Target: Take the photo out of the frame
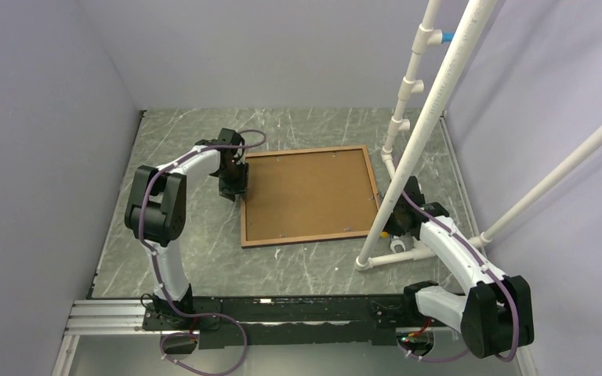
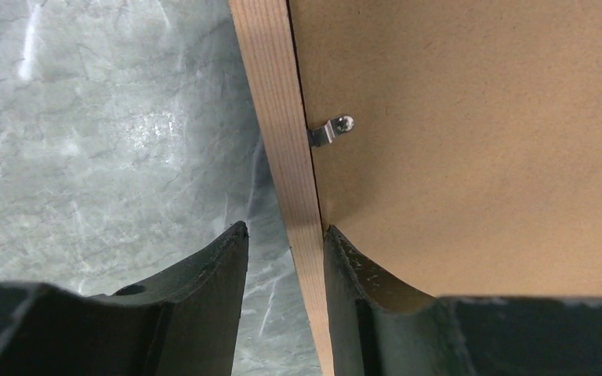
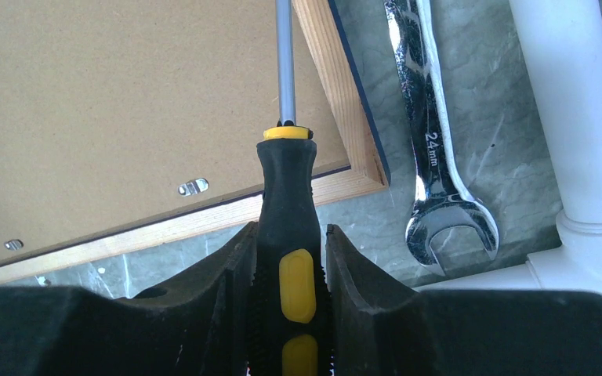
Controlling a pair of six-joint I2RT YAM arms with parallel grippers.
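— As the left arm [image 1: 179,168] reaches forward with its elbow raised, where does its hand sit?

— The left hand [image 1: 235,186] points down at the left rail of the frame [image 1: 307,237], near the far corner. Its fingers [image 2: 212,290] stand apart and straddle that wooden rail, one over the desk [image 1: 204,258] and the other over the brown board. It grips nothing.

— And the right arm [image 1: 458,251]?

— It stretches forward low, partly behind the white pipes [image 1: 431,117]. The right hand [image 3: 288,235] is clamped on a black-and-yellow screwdriver [image 3: 286,176], whose shaft runs out over the frame's near right corner.

— Count things for me.

— Two arms, one frame, one screwdriver. One chrome wrench [image 3: 439,157] lies on the desk just beside the frame's right rail. One metal clip [image 2: 331,131] shows in the left wrist view, two in the right wrist view.

— Where is the photo [image 1: 310,192]?

— Face down inside the frame, flat on the desk, only its brown back showing. It lies just beside the left hand's inner finger, and ahead of the right hand, under the screwdriver's shaft.
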